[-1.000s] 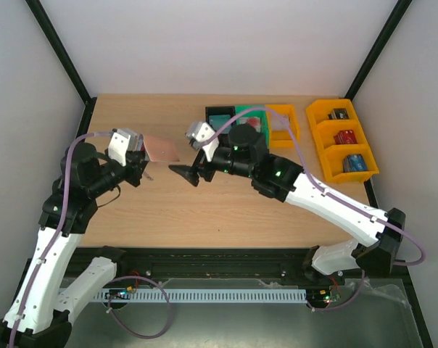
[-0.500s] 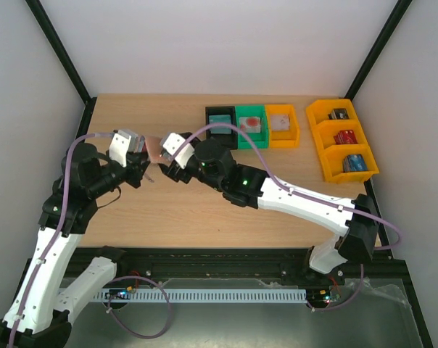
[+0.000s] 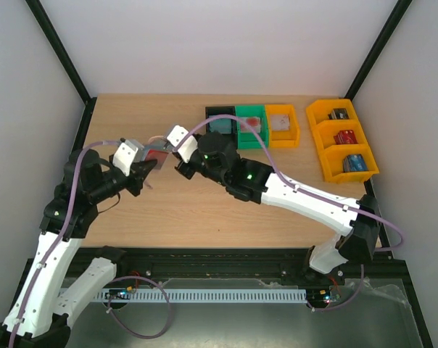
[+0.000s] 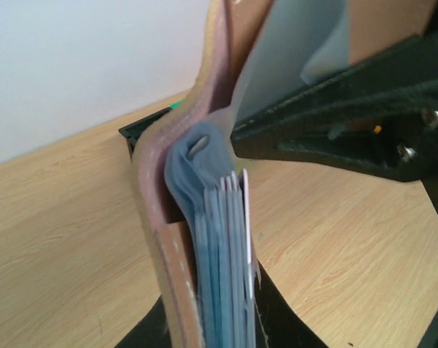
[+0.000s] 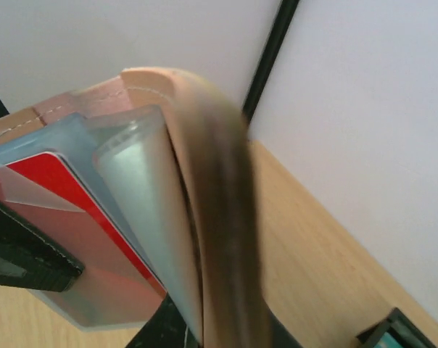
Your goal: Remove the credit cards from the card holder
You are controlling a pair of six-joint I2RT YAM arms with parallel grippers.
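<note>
Card holder [image 3: 159, 154]: one, held off the bench [image 3: 226, 210] at about 10 o'clock from bench centre, between the two tools. Outside is pinkish-tan leather with a stitched edge; inside, blue-grey lining and clear plastic sleeves [image 4: 219, 246]; the flaps are spread apart. Of the credit cards, one red card [image 5: 56, 177] lies flat behind a clear sleeve. The left wrist view shows a stack of pale sleeve edges with one thin white card edge [image 4: 246, 217]; full count cannot be told. Left tool [image 3: 146, 169] is clenched on the holder's lower end. Right tool [image 3: 174, 158] is clenched on the opposite flap. Around: three small bins in a row at 12 o'clock, black bin [image 3: 219, 119], green bin [image 3: 249, 123], orange bin [image 3: 281, 125]. One yellow tray [image 3: 324, 138] at 2 o'clock has three compartments with one black, one red and one blue block. All are well apart from the holder. The right arm overlaps the black bin's near edge.
</note>
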